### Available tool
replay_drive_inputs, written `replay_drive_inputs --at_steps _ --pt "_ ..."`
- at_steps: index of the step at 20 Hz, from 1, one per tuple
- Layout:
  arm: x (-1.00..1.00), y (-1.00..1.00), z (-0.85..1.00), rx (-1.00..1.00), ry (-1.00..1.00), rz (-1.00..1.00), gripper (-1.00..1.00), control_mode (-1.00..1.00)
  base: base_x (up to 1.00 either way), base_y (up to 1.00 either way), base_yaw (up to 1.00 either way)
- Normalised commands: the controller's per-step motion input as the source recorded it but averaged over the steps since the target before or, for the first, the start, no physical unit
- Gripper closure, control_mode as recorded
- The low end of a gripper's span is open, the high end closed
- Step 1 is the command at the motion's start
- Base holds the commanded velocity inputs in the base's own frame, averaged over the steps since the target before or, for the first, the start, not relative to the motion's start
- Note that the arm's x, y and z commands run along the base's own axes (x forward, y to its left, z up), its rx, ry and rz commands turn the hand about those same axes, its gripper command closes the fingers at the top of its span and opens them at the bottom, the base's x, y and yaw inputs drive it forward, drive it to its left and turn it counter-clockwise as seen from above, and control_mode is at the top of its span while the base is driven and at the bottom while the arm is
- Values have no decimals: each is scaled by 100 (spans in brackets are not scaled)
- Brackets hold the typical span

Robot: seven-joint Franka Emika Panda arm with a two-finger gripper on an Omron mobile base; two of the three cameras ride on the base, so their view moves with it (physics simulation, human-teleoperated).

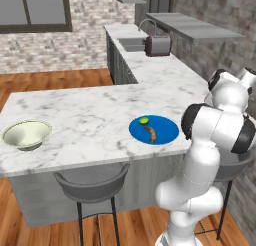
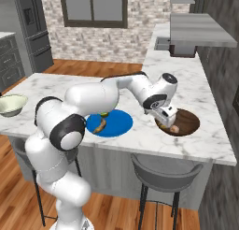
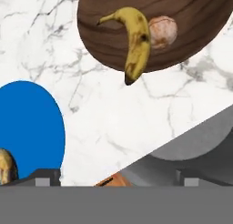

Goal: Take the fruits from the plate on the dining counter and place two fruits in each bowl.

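Observation:
My gripper (image 2: 166,120) hangs open high above the bare counter between the blue plate and a dark brown wooden bowl (image 2: 186,121) at the right end of the dining counter (image 2: 140,89). In the hand view a brown-yellow banana (image 3: 136,42) lies in that bowl (image 3: 191,9) with its tip over the rim, beside the round orange-brown fruit (image 3: 162,32); both are well clear of my fingertips (image 3: 43,176). The blue plate (image 1: 165,130) holds the green lime (image 1: 144,121) and the second banana (image 1: 151,135). A cream-white bowl (image 1: 26,135) stands at the counter's far left.
Grey bar stools (image 1: 92,182) stand along the counter's near edge, one right under my hand (image 3: 195,150). A back counter carries a sink (image 1: 131,42) and toaster (image 1: 158,45). My own arm (image 2: 93,98) reaches across above the plate.

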Motion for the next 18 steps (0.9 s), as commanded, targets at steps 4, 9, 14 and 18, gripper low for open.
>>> replay_drive_inputs --at_steps 4,9,14,18 --pt "4 100 56 -1 8 16 -100 -100 0 0 0" --pt "18 100 38 0 19 33 -100 -100 0 0 0" --pt "10 100 4 0 21 33 -100 -100 0 0 0" --pt "23 93 0 0 22 25 -100 -100 0 0 0"
